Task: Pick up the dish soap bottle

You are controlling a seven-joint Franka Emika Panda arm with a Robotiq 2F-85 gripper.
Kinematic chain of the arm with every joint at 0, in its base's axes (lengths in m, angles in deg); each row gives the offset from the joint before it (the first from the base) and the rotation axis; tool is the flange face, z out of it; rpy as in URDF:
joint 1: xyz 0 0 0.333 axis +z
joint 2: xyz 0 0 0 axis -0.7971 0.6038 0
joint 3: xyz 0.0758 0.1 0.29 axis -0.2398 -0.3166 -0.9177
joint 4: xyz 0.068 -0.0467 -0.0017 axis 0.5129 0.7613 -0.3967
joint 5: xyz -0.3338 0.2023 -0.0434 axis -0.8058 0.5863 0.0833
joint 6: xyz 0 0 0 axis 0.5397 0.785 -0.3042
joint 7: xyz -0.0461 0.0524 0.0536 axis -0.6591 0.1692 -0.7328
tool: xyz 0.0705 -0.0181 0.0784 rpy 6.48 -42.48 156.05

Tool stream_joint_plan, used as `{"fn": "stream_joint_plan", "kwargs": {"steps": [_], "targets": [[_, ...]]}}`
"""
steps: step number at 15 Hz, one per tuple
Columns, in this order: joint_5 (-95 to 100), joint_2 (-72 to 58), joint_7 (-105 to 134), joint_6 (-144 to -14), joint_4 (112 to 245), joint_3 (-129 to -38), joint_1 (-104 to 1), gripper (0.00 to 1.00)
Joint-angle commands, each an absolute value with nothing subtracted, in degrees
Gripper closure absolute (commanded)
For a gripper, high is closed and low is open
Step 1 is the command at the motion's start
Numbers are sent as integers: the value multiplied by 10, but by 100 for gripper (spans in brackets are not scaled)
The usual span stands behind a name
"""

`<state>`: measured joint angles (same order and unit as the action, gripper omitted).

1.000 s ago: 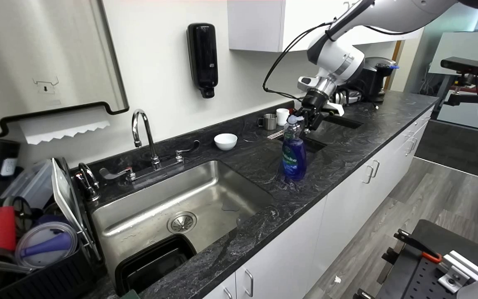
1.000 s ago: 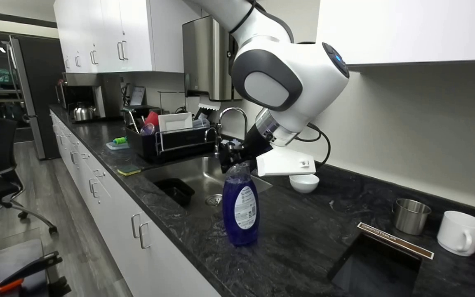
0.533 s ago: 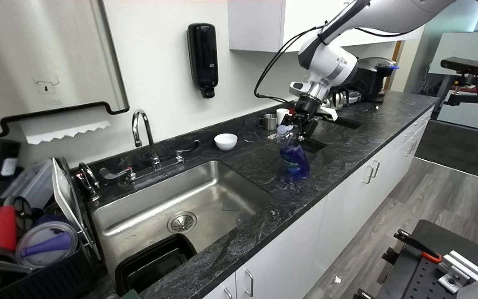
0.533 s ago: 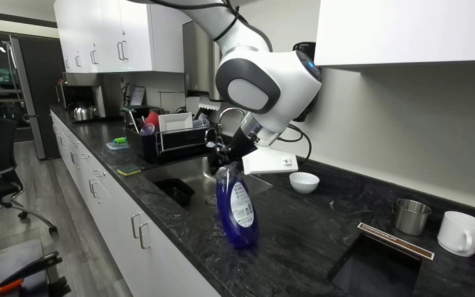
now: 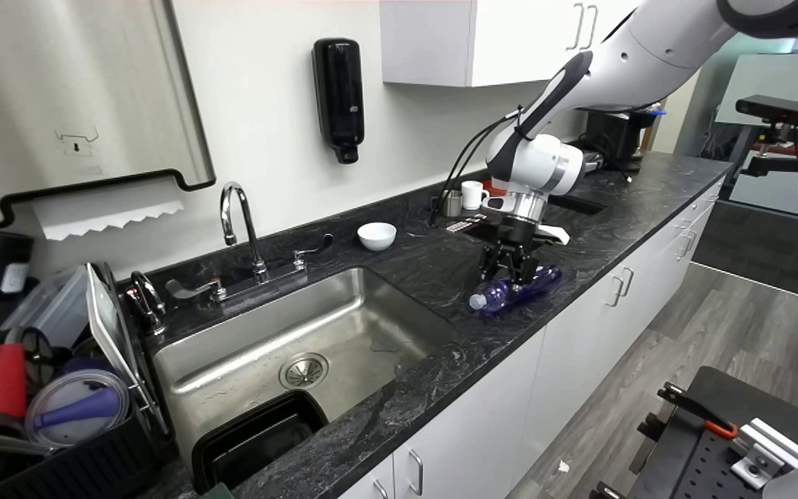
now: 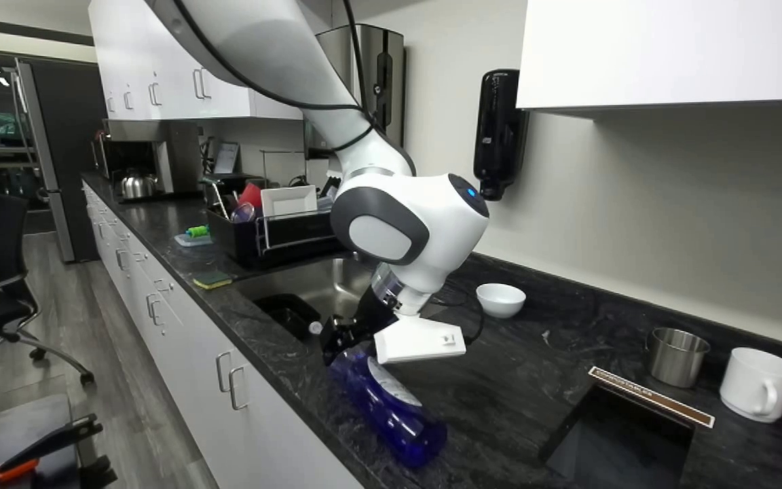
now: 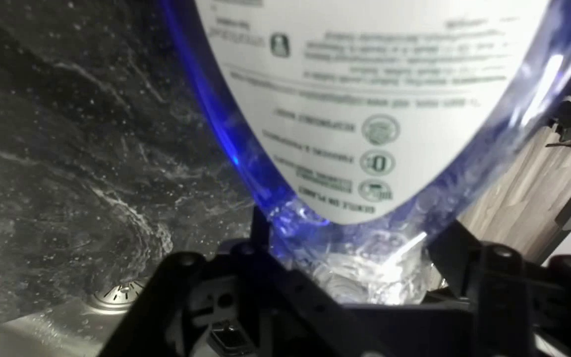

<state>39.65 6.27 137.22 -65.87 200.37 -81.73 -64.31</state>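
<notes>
The dish soap bottle [image 5: 543, 279] is translucent blue with a clear narrow top. It is tipped far over, low at the counter, near the front edge. It also shows in an exterior view [image 6: 384, 401], with its pale cap sticking out past the gripper. I cannot tell whether its whole side touches the counter. My gripper [image 5: 508, 281] is around the bottle's narrow upper part. In the wrist view the gripper [image 7: 355, 235] has a finger against each side of the bottle's shoulder. The bottle's white label faces the wrist camera. The neck is hidden behind the gripper's body.
The steel sink [image 5: 433, 320] lies beside the bottle. A white bowl [image 5: 377, 236] stands by the wall. A metal cup [image 6: 677, 356] and a white mug [image 6: 757, 384] stand further along. A black wall dispenser [image 5: 339, 97] and an upper cabinet [image 5: 427, 41] hang above.
The bottle has gone from upright to tipped far over, its cap swinging down and its base sliding back. My gripper has moved down with the bottle's top, closer to the counter.
</notes>
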Motion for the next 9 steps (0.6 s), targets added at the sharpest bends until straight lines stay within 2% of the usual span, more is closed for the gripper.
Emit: {"fn": "stream_joint_plan", "kwargs": {"steps": [1, 9], "targets": [[370, 57, 1348, -686, 2014, -835, -654, 47], [382, 77, 1341, -737, 2008, -863, -665, 47]]}}
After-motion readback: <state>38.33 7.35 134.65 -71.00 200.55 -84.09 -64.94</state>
